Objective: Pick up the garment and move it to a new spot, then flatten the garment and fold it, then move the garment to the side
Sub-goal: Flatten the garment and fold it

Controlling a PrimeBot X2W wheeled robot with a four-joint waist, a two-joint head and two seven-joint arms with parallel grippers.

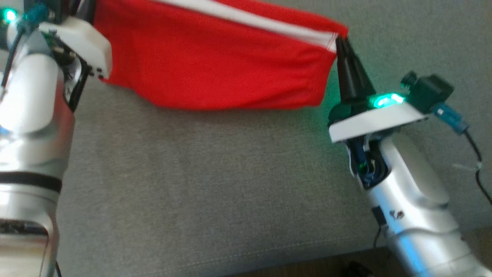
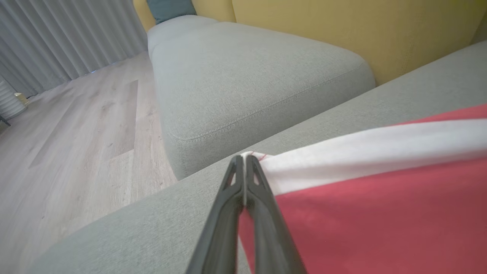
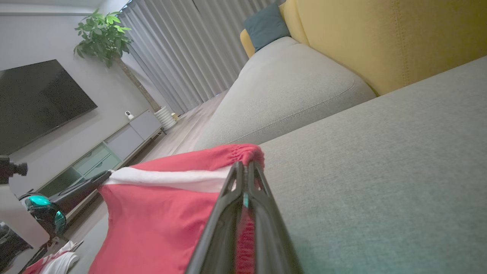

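The garment (image 1: 215, 57) is red with a white band and hangs stretched in the air between my two grippers, above the grey sofa seat (image 1: 200, 184). My right gripper (image 1: 341, 40) is shut on its right top corner; in the right wrist view the fingertips (image 3: 245, 164) pinch the gathered red edge (image 3: 228, 154). My left gripper (image 2: 244, 158) is shut on the other top corner, at the end of the white band (image 2: 361, 146). In the head view that grip is out of the picture, past its top edge. The garment's lower hem sags loose.
The yellow sofa back (image 2: 342, 26) and a teal cushion (image 3: 266, 26) lie beyond the seat. A second grey seat section (image 2: 247, 76) borders the wood floor (image 2: 76, 125). Curtains (image 3: 182, 49), a TV (image 3: 38, 102), a low cabinet (image 3: 114, 148) and a plant (image 3: 102, 34) stand farther off.
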